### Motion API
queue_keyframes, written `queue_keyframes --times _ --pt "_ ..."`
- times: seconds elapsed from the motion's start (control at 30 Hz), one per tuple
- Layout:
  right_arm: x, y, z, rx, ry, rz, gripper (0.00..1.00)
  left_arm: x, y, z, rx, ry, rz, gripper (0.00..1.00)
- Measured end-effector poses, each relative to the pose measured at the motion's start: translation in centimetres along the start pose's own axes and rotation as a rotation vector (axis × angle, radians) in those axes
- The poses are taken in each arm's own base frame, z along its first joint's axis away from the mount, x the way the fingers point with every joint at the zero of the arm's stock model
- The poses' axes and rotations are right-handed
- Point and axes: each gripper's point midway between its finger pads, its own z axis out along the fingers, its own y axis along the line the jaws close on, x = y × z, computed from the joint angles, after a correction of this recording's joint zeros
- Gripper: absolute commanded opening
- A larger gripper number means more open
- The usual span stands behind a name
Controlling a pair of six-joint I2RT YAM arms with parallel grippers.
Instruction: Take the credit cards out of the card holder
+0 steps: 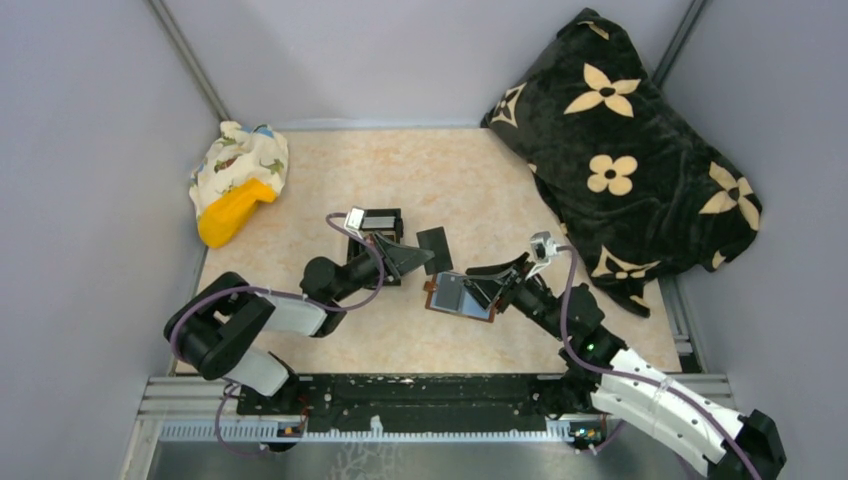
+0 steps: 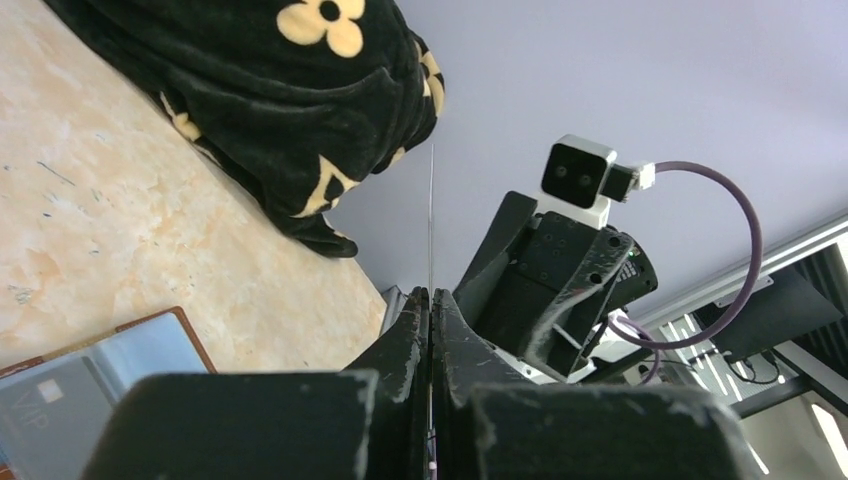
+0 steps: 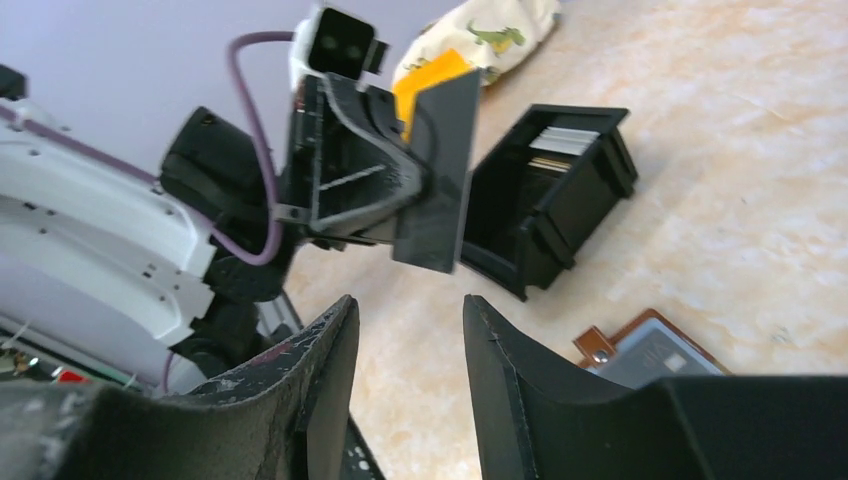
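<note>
The card holder (image 1: 462, 297) lies open on the table, reddish-brown outside and blue-grey inside, with a grey card still tucked in it. Its corner also shows in the left wrist view (image 2: 150, 350), and in the right wrist view (image 3: 650, 350) with its brown tab. My left gripper (image 1: 420, 258) is shut on a dark credit card (image 1: 435, 250), held off the table; that card appears edge-on as a thin line (image 2: 431, 220) and as a dark slab (image 3: 440, 170). My right gripper (image 3: 410, 310) stands open and holds nothing, just right of the holder (image 1: 497, 285).
A black open box (image 1: 378, 222) with light cards inside (image 3: 565, 140) stands behind the left gripper. A black flowered blanket (image 1: 620, 150) fills the back right. A dinosaur-print cloth with a yellow object (image 1: 238, 180) lies at the back left.
</note>
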Motion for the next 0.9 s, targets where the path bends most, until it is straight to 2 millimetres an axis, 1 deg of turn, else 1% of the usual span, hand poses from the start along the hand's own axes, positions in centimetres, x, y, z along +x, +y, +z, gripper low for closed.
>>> queue_keyframes --times 0.07,0.17,0.3,0.4,0.63,0.83,0.9 --pt "-0.5 1.2 0.2 -0.040 -0.012 -0.012 0.43 0.3 -0.2 0.1 0.003 0.002 -0.010 0.00" --pt "-0.6 2.1 0.5 -0.066 -0.013 -0.020 0.42 1.2 -0.5 0.3 0.010 0.020 -0.021 0.00" --pt "0.2 1.8 1.0 -0.057 0.009 -0.027 0.41 1.9 -0.9 0.6 0.022 0.038 -0.028 0.00" --pt "0.6 1.6 1.1 -0.046 0.022 -0.033 0.40 1.8 -1.0 0.7 0.022 0.030 -0.027 0.00" --pt "-0.7 2.1 1.3 -0.048 -0.009 -0.050 0.38 1.2 -1.9 0.8 0.043 0.005 -0.017 0.00" --pt "-0.7 2.0 1.4 -0.039 -0.010 -0.050 0.37 1.0 -2.2 0.8 0.048 0.000 -0.016 0.00" --pt "-0.6 1.9 1.4 -0.038 -0.008 -0.050 0.35 0.8 -2.5 0.8 0.056 -0.007 -0.012 0.00"
